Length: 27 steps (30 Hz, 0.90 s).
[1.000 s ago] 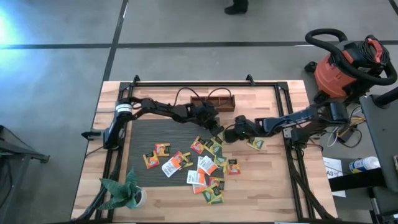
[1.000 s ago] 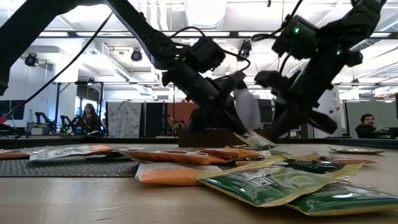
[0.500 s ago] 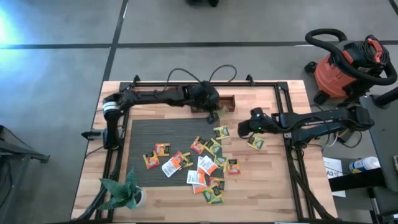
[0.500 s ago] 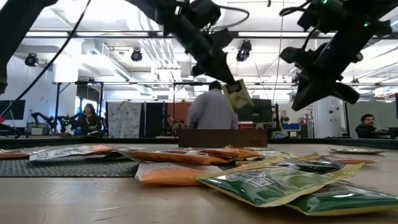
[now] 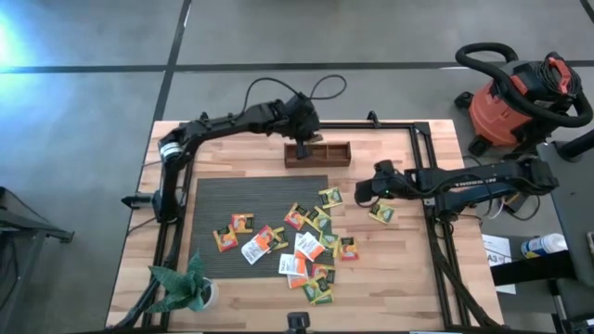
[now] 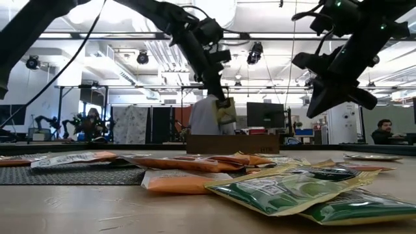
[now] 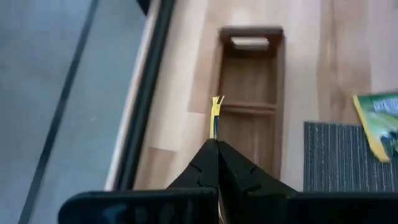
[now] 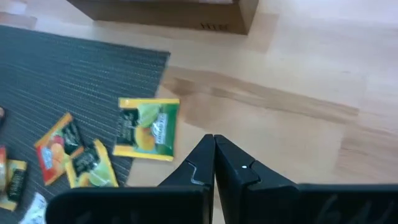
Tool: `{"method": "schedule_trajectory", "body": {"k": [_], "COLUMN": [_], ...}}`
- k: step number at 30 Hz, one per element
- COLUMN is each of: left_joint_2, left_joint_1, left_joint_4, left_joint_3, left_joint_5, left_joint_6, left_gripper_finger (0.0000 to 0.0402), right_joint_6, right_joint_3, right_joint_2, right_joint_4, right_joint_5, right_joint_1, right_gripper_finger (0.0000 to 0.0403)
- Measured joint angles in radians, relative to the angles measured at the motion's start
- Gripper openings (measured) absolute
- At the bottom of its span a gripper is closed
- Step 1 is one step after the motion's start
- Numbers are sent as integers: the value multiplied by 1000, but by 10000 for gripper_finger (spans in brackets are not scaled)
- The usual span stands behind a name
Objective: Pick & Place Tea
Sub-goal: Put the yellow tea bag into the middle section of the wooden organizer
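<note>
The left gripper (image 7: 216, 144), fingers clamped on one tea packet (image 7: 216, 112) seen edge-on, is hanging above the wooden box (image 5: 317, 152) at the far edge of the surface (image 5: 399, 278). The right gripper (image 8: 214, 142), fingers pressed together and holding nothing, is hovering beside the grey mat (image 5: 223, 197). The remaining tea packets (image 5: 297, 243) are lying scattered across the mat and the bare wood nearby.

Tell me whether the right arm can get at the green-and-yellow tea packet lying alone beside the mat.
Probably yes: the right end effector, shut and empty, hangs beside that green-and-yellow tea packet on bare wood, with nothing over it.
</note>
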Motion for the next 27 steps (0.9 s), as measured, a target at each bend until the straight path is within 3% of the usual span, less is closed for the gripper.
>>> {"method": "schedule_trajectory", "body": {"k": [13,27], "left_joint_2": [91,191], "left_joint_1": [-19,-11], "left_joint_4": [19,29], "left_joint_3": [3,51], "left_joint_5": [47,-14], "left_joint_6": [78,200], "left_gripper_finger": [0,0], "right_joint_6": [27,29], "right_joint_3": [0,0], "right_joint_2": [63,64], "right_joint_4": [19,16], "right_joint_5": [-40,-48], "right_joint_1": [1,1], "right_gripper_finger": [9,9]}}
